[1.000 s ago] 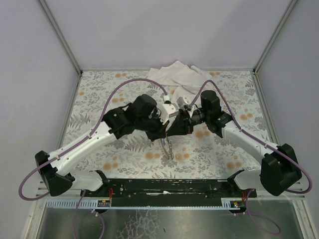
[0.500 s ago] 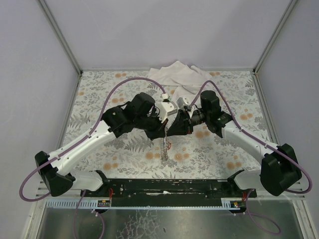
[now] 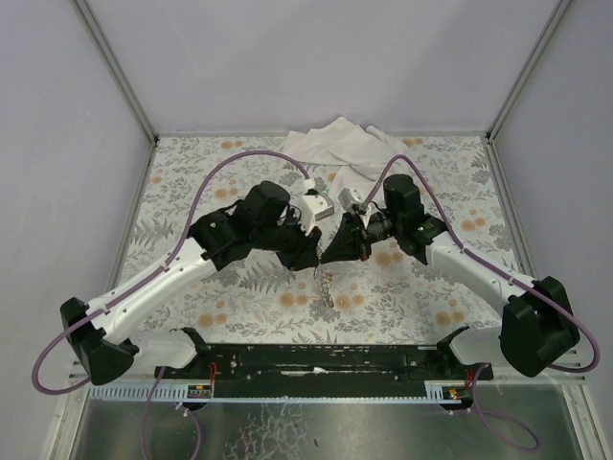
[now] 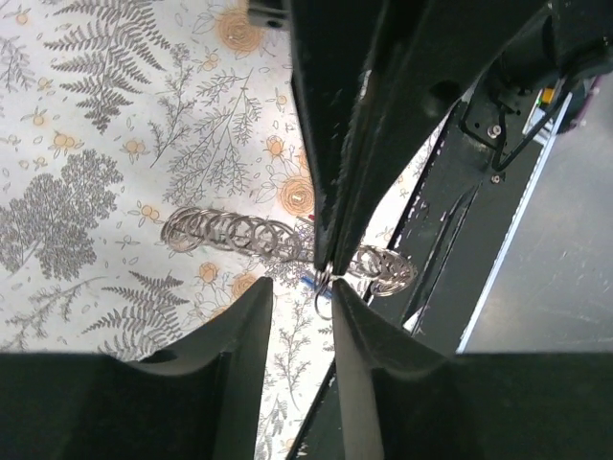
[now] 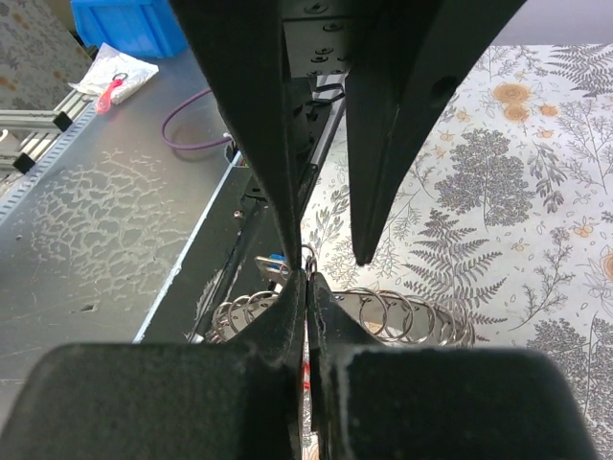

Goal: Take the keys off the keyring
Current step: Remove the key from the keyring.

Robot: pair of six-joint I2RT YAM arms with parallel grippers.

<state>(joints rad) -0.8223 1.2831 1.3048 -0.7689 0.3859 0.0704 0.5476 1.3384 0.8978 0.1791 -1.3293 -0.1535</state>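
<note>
Left end effector (image 4: 299, 292) has parted narrowly, while right end effector (image 5: 306, 280) pinches the silvery ring-linked keyring (image 4: 230, 232).

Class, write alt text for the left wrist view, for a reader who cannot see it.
The right gripper, shut, pinches a ring of the keyring right by the parted fingertips of the left gripper. The rest of the keyring hangs above the floral table.

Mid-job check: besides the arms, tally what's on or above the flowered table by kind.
White cloth: 1
Chain: 1
Keys: 1 showing, blue-headed; any others cannot be made out
Total: 3 visible
</note>
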